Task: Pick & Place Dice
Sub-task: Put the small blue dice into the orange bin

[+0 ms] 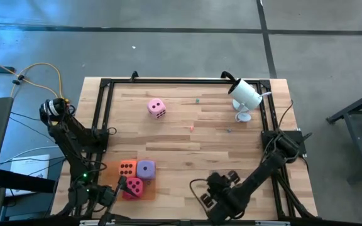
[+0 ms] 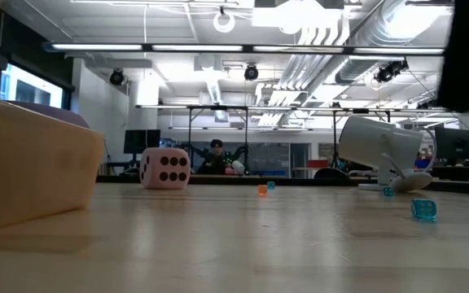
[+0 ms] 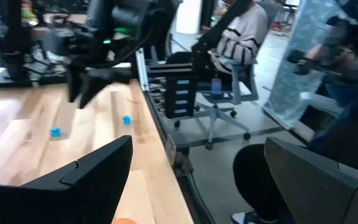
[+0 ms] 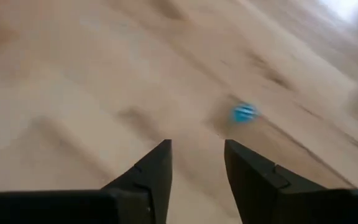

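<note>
The light pink die lies alone on the wooden table toward the far side; it also shows in the low view. The orange die and the purple die sit side by side near the front left. The magenta die lies just in front of them on the flat orange tray. My left gripper is open high above the table's front left, with nothing between its fingers. My right gripper is open and empty, low over bare wood near the front edge.
A white camera-like device on a stand stands at the far right corner. Tiny blue and orange beads lie on the wood. A black frame runs along the table's edges. A seated person shows beyond the table.
</note>
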Available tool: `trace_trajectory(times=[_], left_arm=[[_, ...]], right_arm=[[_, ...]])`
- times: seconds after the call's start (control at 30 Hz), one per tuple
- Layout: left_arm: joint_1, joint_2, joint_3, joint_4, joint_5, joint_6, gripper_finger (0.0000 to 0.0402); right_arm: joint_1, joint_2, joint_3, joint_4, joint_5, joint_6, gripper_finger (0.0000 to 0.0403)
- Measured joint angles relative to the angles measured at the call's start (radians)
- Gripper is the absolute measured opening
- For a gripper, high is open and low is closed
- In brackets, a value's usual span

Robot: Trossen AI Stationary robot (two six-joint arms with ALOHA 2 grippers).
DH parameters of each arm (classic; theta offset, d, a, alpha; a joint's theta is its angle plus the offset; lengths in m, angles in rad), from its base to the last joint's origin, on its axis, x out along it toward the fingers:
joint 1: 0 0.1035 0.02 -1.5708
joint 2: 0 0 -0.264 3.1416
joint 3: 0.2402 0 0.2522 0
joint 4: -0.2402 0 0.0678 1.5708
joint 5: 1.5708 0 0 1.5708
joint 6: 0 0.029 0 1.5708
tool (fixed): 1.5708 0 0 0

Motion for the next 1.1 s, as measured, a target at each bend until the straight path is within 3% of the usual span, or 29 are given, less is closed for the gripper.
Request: trace_trajectory(times=[0.1, 0.33, 1.1], left_arm=[[0.017, 0.0, 0.0, 0.0, 0.044, 0.0, 0.0355], [0.04, 0.0, 0.0, 0.001, 0.072, -0.068, 0.0355], [0.05, 0.0, 0.0, 0.012, 0.067, -0.071, 0.0355]], right_arm=[[-0.002, 0.001, -0.065, -0.003, -0.033, 0.096, 0.0122], [-0.046, 0.001, -0.145, 0.002, -0.059, 0.13, 0.012], [-0.07, 0.003, -0.158, 0.068, -0.012, 0.061, 0.0123]])
